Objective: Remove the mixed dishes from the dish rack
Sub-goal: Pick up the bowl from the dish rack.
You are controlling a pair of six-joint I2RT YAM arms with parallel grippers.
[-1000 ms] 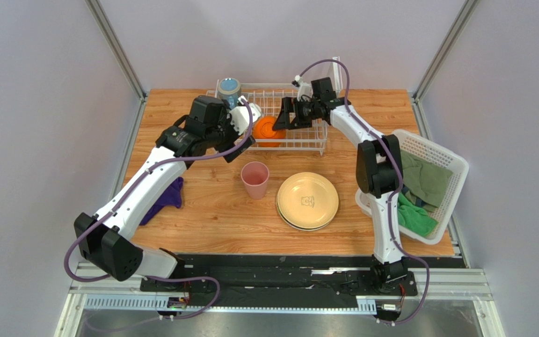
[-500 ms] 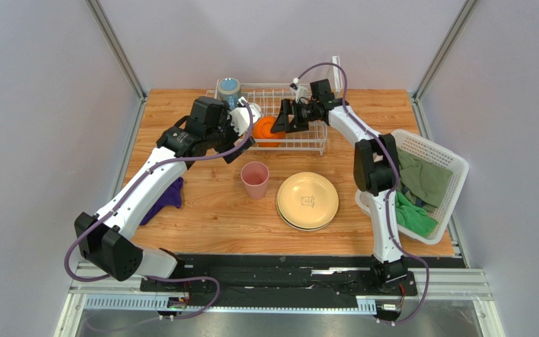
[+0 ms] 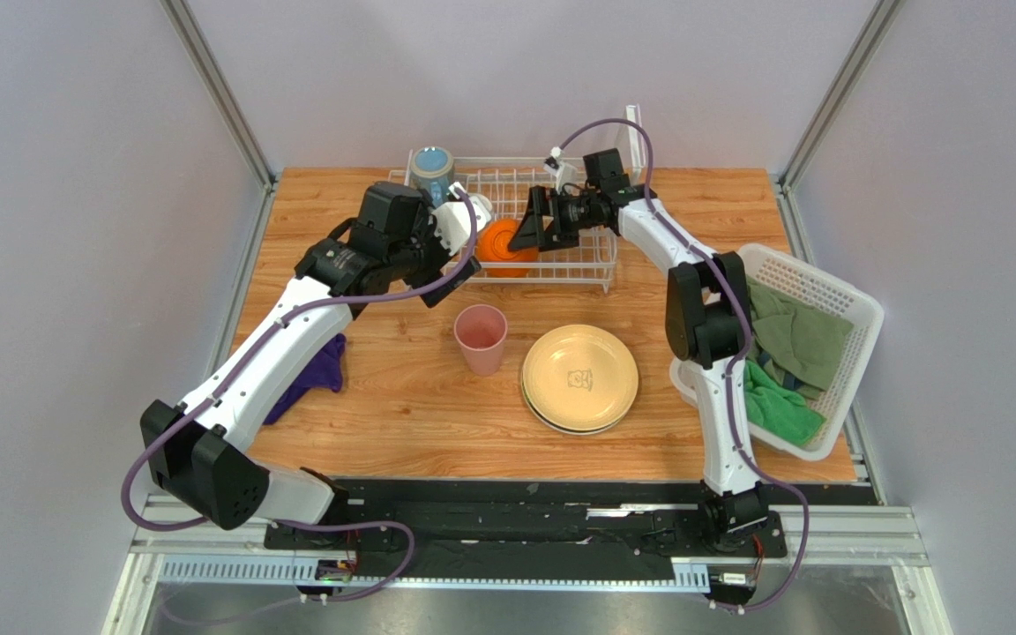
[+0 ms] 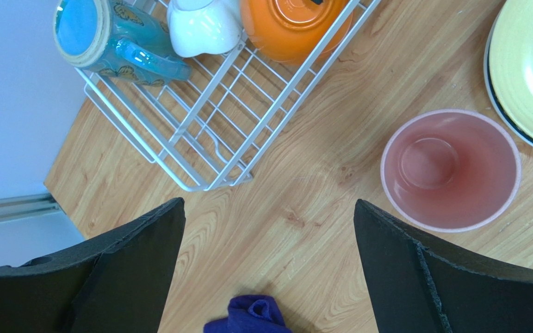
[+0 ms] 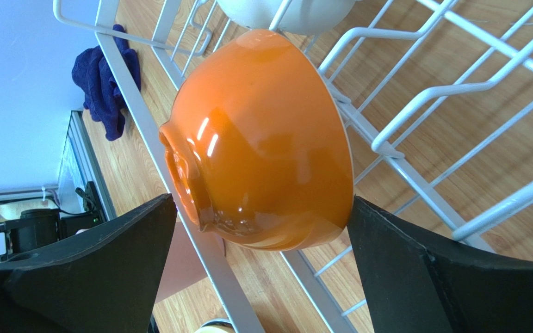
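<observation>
The wooden worktop [image 3: 394,410] carries the dish rack [image 3: 556,279] at its far edge, near the middle. In front of the rack a pink tumbler [image 3: 480,338] stands upright, mouth up. Just to its right lies a dark-rimmed plate [image 3: 547,425] with the cream-yellow plate [image 3: 580,377] stacked on it. A crumpled purple cloth [image 3: 321,371] lies toward the left side. A white lattice basket [image 3: 845,307] sits tilted at the right edge.
</observation>
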